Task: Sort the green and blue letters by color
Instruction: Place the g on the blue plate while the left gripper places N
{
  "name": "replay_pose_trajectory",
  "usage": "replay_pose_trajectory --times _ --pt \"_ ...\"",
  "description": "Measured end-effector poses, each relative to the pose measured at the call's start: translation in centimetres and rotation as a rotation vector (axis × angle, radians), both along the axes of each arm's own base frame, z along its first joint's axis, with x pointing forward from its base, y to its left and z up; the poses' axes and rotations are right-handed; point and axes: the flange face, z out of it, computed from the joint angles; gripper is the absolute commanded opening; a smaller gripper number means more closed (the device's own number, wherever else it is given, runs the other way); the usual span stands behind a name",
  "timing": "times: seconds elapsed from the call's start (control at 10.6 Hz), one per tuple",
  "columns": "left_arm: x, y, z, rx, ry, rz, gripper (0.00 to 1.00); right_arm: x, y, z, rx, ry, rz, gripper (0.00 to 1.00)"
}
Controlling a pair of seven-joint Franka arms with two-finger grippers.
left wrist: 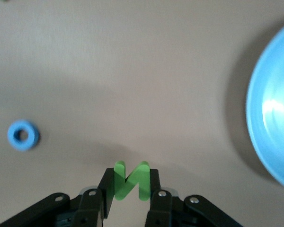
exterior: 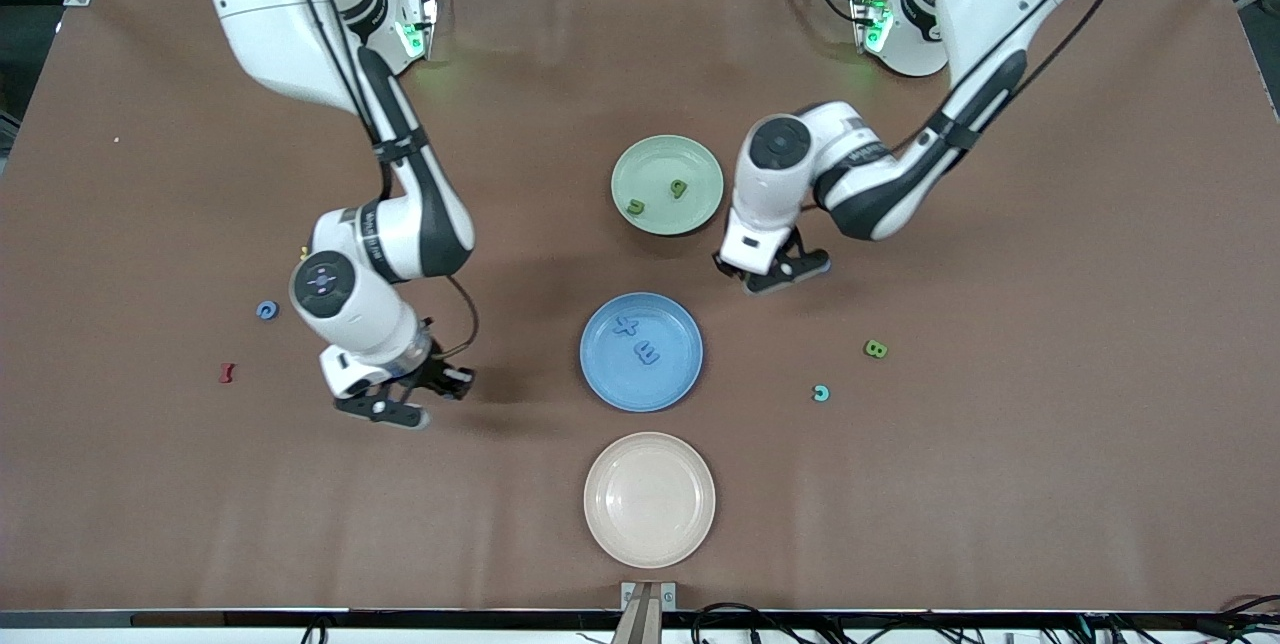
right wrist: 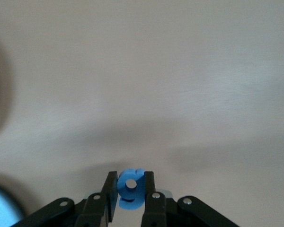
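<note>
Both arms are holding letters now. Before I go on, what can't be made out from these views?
- Blue letter in the right gripper: fingers cover its sides, but it can be read as a lowercase g.
- Front view: both held letters are hidden under the grippers.
- Yellow piece: mostly hidden by the right arm.

Green N (left wrist: 129, 182), blue letter (right wrist: 130, 188) (perhaps turquoise)

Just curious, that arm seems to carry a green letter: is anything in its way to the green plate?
Nothing visible does. The left end effector is shut on the olive-green foam letter N over the brown table, beside the pale green round plate; only bare tabletop lies between them.
</note>
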Motion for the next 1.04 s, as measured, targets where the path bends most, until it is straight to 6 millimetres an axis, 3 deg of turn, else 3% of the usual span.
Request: replay_pose_trajectory --times 0.28,0.57,0.66,0.76,0.85,1.04 --pt "-4.6 -3.8 1.6 0.045 0.062 -0.004 0.00 -1.8 8.4 1.7 0.054 -0.030 0.144 0.00" --pt "-7.7 -6.3 3.2 0.039 0.150 0.002 0.00 -4.0 15.7 0.9 0.110 -0.121 0.240 0.00" --pt "-8.7 -7.1 3.2 0.038 0.174 -0.001 0.43 -5.0 17.9 0.0 0.127 -0.140 0.270 0.25" --pt "-9.7 -7.8 3.1 0.038 0.197 -0.001 0.99 -5.8 19.7 -0.5 0.136 -0.150 0.293 0.53" --pt "-10.4 -8.3 3.0 0.037 0.214 0.012 1.00 -6.3 21.0 -0.6 0.147 -0.152 0.309 1.00" --pt "-11.6 -9.1 2.7 0.045 0.225 0.047 1.00 -6.9 22.2 -0.4 0.159 -0.154 0.325 1.00"
